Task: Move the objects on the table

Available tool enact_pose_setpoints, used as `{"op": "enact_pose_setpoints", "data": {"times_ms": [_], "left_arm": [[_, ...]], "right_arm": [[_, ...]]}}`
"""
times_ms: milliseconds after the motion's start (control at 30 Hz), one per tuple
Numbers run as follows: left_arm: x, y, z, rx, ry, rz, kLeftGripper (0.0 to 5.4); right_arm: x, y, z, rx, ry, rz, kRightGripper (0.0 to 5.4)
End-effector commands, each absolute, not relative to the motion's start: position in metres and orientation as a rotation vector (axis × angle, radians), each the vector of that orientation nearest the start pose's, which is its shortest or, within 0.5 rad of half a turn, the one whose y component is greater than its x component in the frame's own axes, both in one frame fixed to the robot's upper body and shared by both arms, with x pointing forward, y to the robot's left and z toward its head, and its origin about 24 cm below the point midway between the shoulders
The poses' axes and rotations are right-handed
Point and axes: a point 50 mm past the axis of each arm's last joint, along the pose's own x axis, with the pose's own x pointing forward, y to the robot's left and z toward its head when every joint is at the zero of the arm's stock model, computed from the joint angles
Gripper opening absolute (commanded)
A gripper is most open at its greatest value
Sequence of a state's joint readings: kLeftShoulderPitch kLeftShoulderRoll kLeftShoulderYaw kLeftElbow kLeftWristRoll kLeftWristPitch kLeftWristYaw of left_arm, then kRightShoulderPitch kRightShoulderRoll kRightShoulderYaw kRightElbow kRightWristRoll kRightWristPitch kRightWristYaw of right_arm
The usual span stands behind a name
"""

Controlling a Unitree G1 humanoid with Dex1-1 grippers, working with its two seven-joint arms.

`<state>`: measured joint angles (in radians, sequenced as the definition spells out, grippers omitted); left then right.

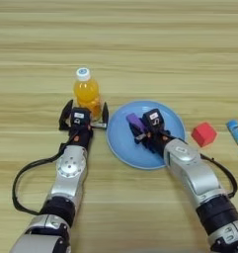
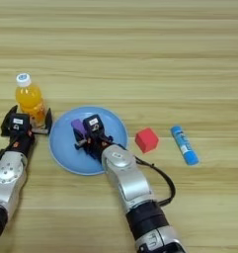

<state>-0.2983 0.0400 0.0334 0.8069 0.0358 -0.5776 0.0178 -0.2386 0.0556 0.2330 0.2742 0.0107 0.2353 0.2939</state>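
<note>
Judging progress: partway at most; purple block [image 1: 135,120] over the plate, bottle and cube apparently not yet moved.
Left end effector [image 1: 84,114]: fingers spread wide, nothing held, just near of the juice bottle [image 1: 87,94], one finger toward each side of its base.
Juice bottle: upright on the bench [image 1: 140,44], orange liquid, white cap, just left of the plate and off it.
Right end effector [image 1: 140,129]: over the middle of the blue plate [image 1: 121,148], fingers closed around the purple block; released or gripped, hard to say for sure, but looks gripped.
Purple block: inside the plate's outline, left of centre, at the right fingertips; resting on the plate or held just above, cannot tell.
Plate contents: nothing but the purple block and the end effector over it.
Red cube [image 2: 146,140]: on the bench just right of the plate, apart from its rim, untouched.
Blue tube [image 2: 184,145]: lying flat further right, well apart from both arms.
Left to do, by guess: carry the block off the plate and let go, then deal with bottle and cube.
</note>
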Motion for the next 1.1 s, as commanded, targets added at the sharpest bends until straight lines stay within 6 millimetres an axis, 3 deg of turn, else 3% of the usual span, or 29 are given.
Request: {"op": "enact_pose_setpoints", "data": {"times_ms": [33, 600, 833, 1100], "left_arm": [[0.285, 0.146, -0.009, 0.071, -0.056, -0.039, 5.4], [0.285, 0.147, -0.009, 0.072, -0.058, -0.04, 5.4], [0.285, 0.146, -0.009, 0.072, -0.061, -0.041, 5.4], [0.284, 0.147, -0.009, 0.071, -0.062, -0.04, 5.4]], "right_arm": [[0.273, -0.054, 0.014, 0.015, 0.32, 0.586, 1.42], [0.279, -0.084, 0.076, 0.017, 0.109, 0.494, 1.42], [0.287, -0.147, 0.095, 0.011, 0.042, 0.296, 1.42], [0.289, -0.182, 0.09, 0.009, 0.066, 0.189, 1.42]]}}
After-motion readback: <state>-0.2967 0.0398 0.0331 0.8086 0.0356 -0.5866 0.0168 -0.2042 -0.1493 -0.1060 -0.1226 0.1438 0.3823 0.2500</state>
